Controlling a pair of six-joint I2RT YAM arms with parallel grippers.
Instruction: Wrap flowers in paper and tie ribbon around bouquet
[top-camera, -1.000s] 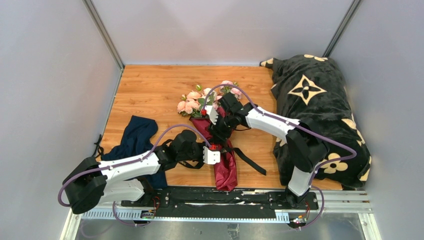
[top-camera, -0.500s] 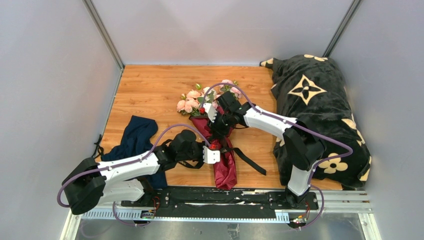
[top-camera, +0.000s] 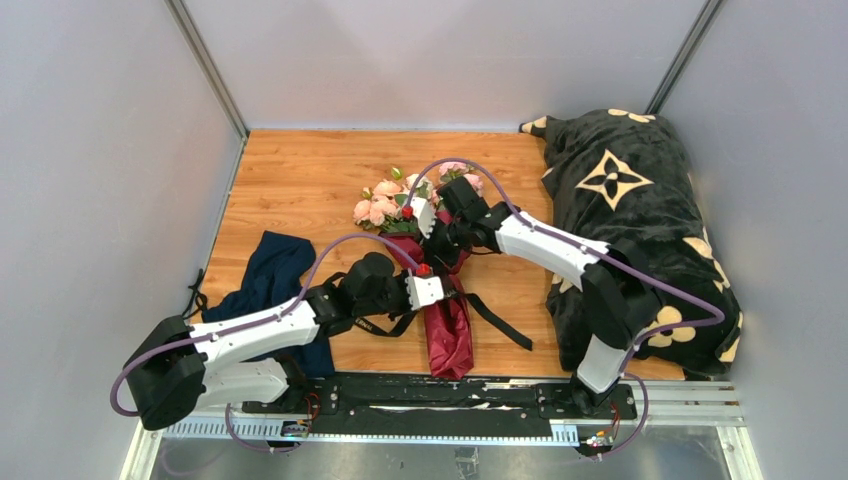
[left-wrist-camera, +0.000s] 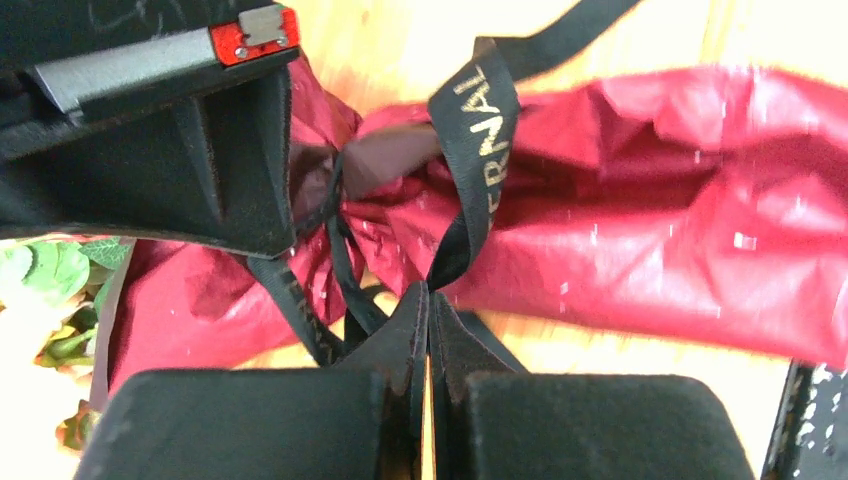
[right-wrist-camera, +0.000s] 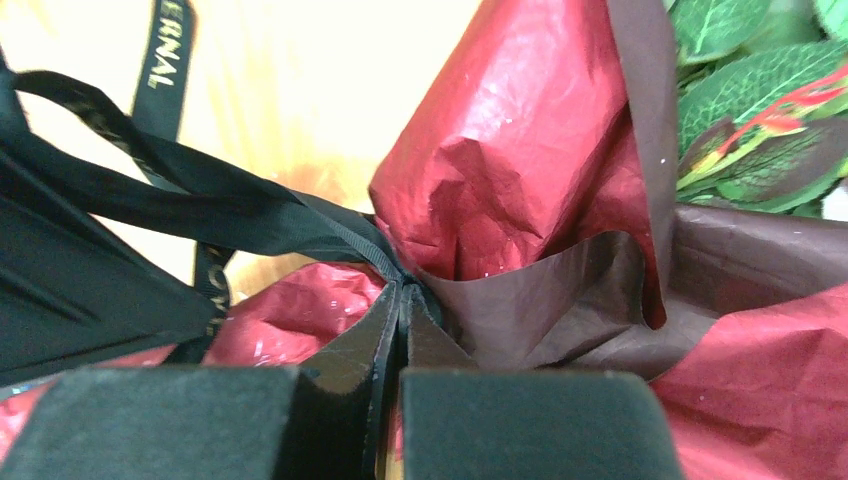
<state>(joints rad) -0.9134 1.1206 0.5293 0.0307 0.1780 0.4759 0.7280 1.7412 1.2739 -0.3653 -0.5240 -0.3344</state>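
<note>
The bouquet lies on the wooden table, pale pink flowers pointing away and the burgundy paper tapering toward me. The black ribbon crosses the cone's narrow waist, one tail trailing right. My left gripper is shut on a ribbon strand with gold lettering just above the paper. My right gripper is shut on another ribbon strand where it meets the crumpled paper. Green leaves show at the cone's mouth. The two grippers almost touch over the waist.
A crumpled navy cloth lies left of the bouquet, partly under my left arm. A black blanket with cream flowers is heaped along the right side. Grey walls close in the table on three sides.
My right gripper has closed on the ribbon at the bouquet's waist. My left gripper, still shut on its strand, has risen a little.
</note>
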